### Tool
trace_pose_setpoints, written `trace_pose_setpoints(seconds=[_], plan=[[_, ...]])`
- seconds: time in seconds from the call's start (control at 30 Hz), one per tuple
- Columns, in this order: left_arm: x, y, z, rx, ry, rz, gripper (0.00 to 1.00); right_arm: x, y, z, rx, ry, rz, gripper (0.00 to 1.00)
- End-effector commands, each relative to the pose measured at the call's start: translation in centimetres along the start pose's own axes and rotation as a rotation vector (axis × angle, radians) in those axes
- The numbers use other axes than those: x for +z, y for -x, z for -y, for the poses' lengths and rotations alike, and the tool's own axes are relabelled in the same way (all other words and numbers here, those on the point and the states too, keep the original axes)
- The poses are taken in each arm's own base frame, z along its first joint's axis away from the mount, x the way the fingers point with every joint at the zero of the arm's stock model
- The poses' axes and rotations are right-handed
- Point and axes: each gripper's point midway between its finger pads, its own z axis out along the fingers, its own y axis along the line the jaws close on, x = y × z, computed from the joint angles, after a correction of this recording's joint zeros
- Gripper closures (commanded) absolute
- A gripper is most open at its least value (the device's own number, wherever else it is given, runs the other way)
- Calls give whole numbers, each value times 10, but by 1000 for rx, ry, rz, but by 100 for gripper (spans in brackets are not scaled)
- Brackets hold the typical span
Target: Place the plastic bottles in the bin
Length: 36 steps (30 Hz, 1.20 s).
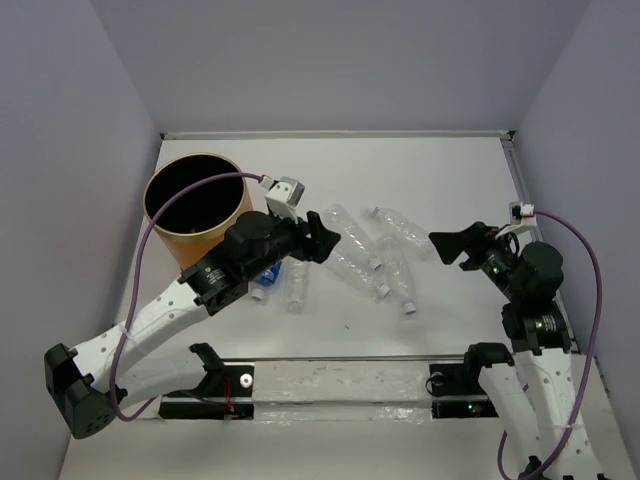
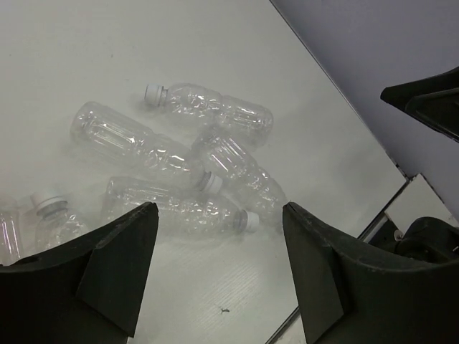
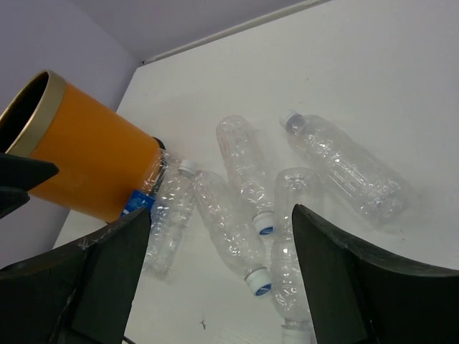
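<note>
Several clear plastic bottles (image 1: 372,252) lie in a loose heap mid-table, their white caps pointing different ways. One more bottle (image 1: 296,285) and a blue-labelled bottle (image 1: 268,276) lie by the foot of the orange bin (image 1: 195,236), which stands upright at the back left. My left gripper (image 1: 322,242) hovers open just left of the heap. In its wrist view the left gripper (image 2: 220,211) frames the nearest bottle (image 2: 172,204) from above, with nothing held. My right gripper (image 1: 447,247) is open to the right of the heap. Its wrist view shows the right gripper (image 3: 221,211), bottles (image 3: 226,226) and bin (image 3: 86,161) beyond.
White walls enclose the table at the back and both sides. A clear strip with black clamps (image 1: 340,385) runs along the near edge between the arm bases. A purple cable (image 1: 150,240) loops from the left arm past the bin.
</note>
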Motion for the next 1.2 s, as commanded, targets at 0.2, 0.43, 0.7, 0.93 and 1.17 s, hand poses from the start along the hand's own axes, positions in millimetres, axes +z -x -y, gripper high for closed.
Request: trace_pose_setpoints(seconds=[0.2, 0.43, 0.7, 0.93, 1.17], plan=[[4, -11, -38, -20, 199, 8, 23, -7, 0, -1, -31, 11, 29, 24], [11, -44, -94, 29, 483, -80, 29, -7, -7, -4, -18, 38, -2, 26], [33, -75, -117, 57, 597, -173, 20, -3, -24, -5, 12, 81, -56, 18], [52, -97, -130, 89, 664, -263, 16, -2, -32, -11, 6, 130, -101, 12], [58, -120, -152, 66, 708, -295, 16, -5, -41, -12, 9, 152, -119, 11]])
